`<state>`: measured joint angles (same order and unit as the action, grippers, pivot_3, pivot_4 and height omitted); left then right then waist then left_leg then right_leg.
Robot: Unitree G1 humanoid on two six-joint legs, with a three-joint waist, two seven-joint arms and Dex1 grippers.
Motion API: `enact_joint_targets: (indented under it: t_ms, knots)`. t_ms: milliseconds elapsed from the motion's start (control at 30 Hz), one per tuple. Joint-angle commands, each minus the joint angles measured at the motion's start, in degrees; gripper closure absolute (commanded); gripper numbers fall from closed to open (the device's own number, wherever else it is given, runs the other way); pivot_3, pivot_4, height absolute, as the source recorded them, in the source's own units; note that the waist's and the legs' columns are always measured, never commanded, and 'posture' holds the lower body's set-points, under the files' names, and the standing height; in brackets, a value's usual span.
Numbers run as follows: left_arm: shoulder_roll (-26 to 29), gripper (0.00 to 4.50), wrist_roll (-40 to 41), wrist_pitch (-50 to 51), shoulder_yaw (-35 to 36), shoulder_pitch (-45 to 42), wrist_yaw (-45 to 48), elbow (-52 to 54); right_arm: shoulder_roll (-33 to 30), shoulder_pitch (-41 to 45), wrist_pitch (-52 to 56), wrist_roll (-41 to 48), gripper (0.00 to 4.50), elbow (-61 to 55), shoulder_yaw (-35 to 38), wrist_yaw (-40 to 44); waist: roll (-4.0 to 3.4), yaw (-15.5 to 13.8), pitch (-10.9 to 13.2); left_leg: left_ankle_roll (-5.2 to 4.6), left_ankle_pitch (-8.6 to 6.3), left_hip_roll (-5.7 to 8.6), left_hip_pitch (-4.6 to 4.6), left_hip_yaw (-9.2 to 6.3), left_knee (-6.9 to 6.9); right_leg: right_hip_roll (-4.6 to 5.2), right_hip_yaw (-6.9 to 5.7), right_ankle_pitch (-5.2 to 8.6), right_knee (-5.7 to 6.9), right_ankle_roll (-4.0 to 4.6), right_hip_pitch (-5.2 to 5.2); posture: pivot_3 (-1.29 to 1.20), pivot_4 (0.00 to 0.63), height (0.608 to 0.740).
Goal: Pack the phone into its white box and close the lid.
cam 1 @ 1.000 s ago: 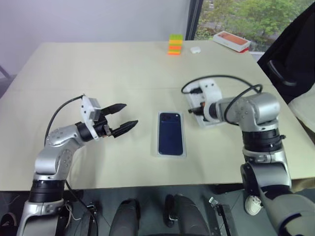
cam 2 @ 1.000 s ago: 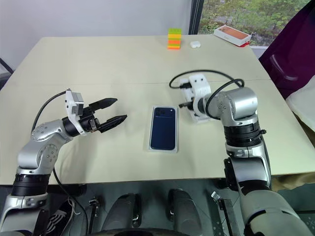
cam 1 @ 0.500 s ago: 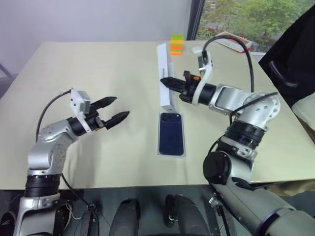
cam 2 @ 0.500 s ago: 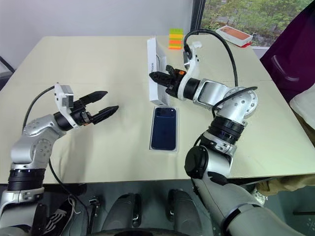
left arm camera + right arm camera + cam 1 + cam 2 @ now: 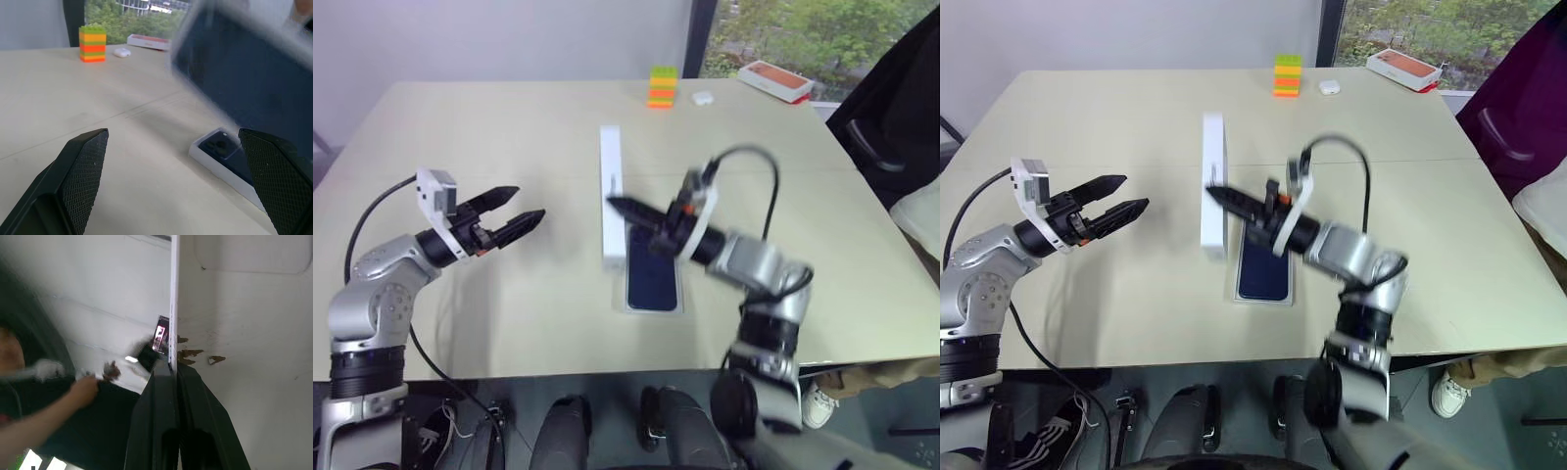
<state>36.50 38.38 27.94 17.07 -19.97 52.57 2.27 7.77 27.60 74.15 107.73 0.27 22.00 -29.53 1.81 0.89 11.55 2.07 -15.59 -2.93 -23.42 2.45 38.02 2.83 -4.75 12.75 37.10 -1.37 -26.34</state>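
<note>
Right gripper [image 5: 615, 204] pinched on lid [image 5: 611, 196], held on edge above phone [image 5: 653, 274] in white box [image 5: 628, 306]. Left gripper [image 5: 522, 210] spread wide, empty.

Beige table [image 5: 509, 127]. Well beyond both grippers, near its far edge: a green-orange block stack [image 5: 663, 87], a small white object [image 5: 702, 99] beside it, and an orange-topped box [image 5: 774, 81].
</note>
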Motion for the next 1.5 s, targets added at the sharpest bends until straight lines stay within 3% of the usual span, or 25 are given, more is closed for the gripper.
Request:
enact_joint_targets:
  t_ms: [33,367,467,533,733,1100,1133,1200,1300,1400,1500]
  knots:
    - [-1.0,0.0,0.6,-0.5,-0.5,0.2,-0.7,3.1,-0.3,-1.0,-5.2,5.3,4.46,-5.6,-6.8,-0.3,-0.01,0.3,0.0,0.0,0.0,0.01,0.0,0.07,0.04,0.02,0.07,0.0,0.0,-0.01,-0.01,0.0,0.15,0.74]
    - [-2.9,0.0,0.3,-0.5,-2.9,3.6,-0.4,6.3,-5.2,-5.1,-12.3,5.3,4.46,-7.3,-13.6,2.2,0.01,-0.1,0.0,0.0,0.0,-0.06,0.09,0.11,0.17,-0.18,0.19,-0.06,-0.02,-0.02,0.05,0.0,0.15,0.74]
    - [-4.3,0.81,1.0,0.2,-3.8,4.8,-0.5,6.7,-7.0,-5.9,-13.4,5.3,4.5,-6.9,-14.6,3.3,0.01,-0.1,0.0,0.0,0.0,-0.05,0.09,0.13,0.17,-0.17,0.19,-0.1,-0.03,0.05,0.05,0.0,0.15,0.74]
    - [-5.0,1.89,1.0,0.4,-4.5,5.5,-0.5,7.1,-7.8,-5.8,-14.0,5.3,4.5,-6.5,-15.2,3.9,0.01,-0.1,0.0,0.0,0.0,-0.05,0.1,0.14,0.17,-0.16,0.2,-0.1,-0.04,0.05,0.05,0.0,0.15,0.74]
    - [-9.4,4.45,-3.3,-3.2,-8.5,5.6,-3.2,5.7,-10.7,-6.0,-15.8,4.8,4.5,-5.0,-17.8,6.2,0.01,-0.2,0.0,-0.01,0.0,-0.04,0.12,0.13,0.17,-0.18,0.2,-0.1,-0.01,0.04,0.06,0.0,0.15,0.74]
    - [-15.5,4.45,-9.1,-8.6,-14.1,2.8,-5.3,1.1,-12.7,-6.9,-20.0,0.9,4.5,-4.2,-18.9,10.5,0.02,-0.2,0.0,-0.01,0.01,-0.03,0.1,0.11,0.19,-0.18,0.18,-0.11,0.0,0.04,0.06,0.0,0.15,0.74]
    - [-15.8,4.5,-9.3,-8.9,-14.4,2.7,-5.4,0.7,-12.9,-7.2,-19.9,1.0,3.9,-4.2,-19.2,10.6,0.03,-0.2,0.0,-0.01,0.01,-0.03,0.11,0.12,0.19,-0.18,0.18,-0.11,0.0,0.04,0.06,0.0,0.15,0.74]
    - [-16.4,4.5,-10.1,-9.6,-15.1,2.6,-5.2,0.0,-13.4,-7.5,-19.9,0.4,3.2,-4.5,-19.5,11.3,0.03,-0.2,0.0,-0.01,0.0,-0.03,0.1,0.14,0.19,-0.18,0.19,-0.11,-0.01,0.05,0.07,0.0,0.15,0.74]
    - [-17.2,4.5,-10.7,-10.3,-16.0,2.9,-5.1,-0.3,-15.0,-7.0,-19.6,-1.7,1.62,-5.6,-19.8,13.1,0.03,-0.2,0.0,-0.01,0.0,-0.03,0.1,0.14,0.19,-0.17,0.19,-0.11,-0.02,0.04,0.07,0.0,0.15,0.74]
    - [-17.6,4.5,-10.9,-10.5,-16.6,3.1,-4.9,-0.2,-20.5,-4.0,-18.2,-7.8,0.16,-7.4,-19.2,17.7,0.02,-0.3,0.0,-0.01,0.01,-0.02,0.1,0.14,0.22,-0.16,0.19,-0.11,0.0,0.04,0.07,0.0,0.15,0.74]
    - [-18.1,4.5,-11.4,-10.8,-17.1,2.8,-4.9,-0.8,-29.3,-1.6,-15.2,-13.7,0.07,-9.3,-18.1,26.7,0.03,-0.3,0.0,-0.01,0.01,0.0,0.1,0.17,0.26,-0.14,0.16,-0.11,-0.01,0.04,0.08,0.0,0.15,0.74]
